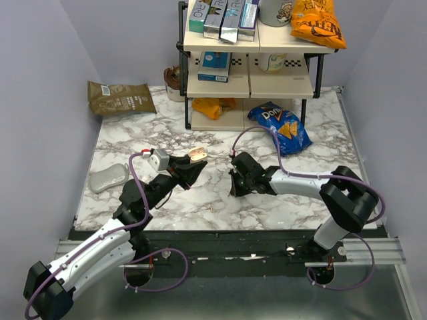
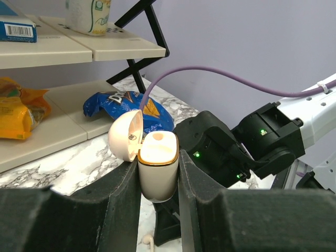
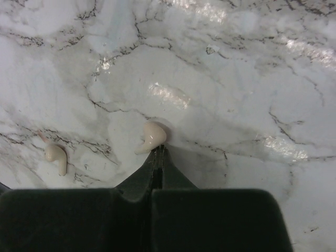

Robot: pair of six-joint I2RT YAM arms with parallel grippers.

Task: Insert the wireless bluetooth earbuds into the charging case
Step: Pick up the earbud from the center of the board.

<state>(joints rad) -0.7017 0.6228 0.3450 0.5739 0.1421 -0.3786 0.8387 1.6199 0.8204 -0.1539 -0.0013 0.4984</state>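
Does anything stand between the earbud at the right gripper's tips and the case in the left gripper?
Nothing visible does. The earbud lies at the shut tips of the right gripper; the charging case sits upright in the left gripper, lid swung open, its top uncovered.

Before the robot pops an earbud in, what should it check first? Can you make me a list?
1. The charging case is clamped in the left gripper: ok.
2. The lid is flipped open: ok.
3. The right gripper has hold of the cream earbud: cannot tell; the jaws are shut, with the tips right at the bud.
4. That bud is up over the case: not ok; it is down at the marble table.
5. The second cream earbud is in sight: ok; it lies apart on the table.
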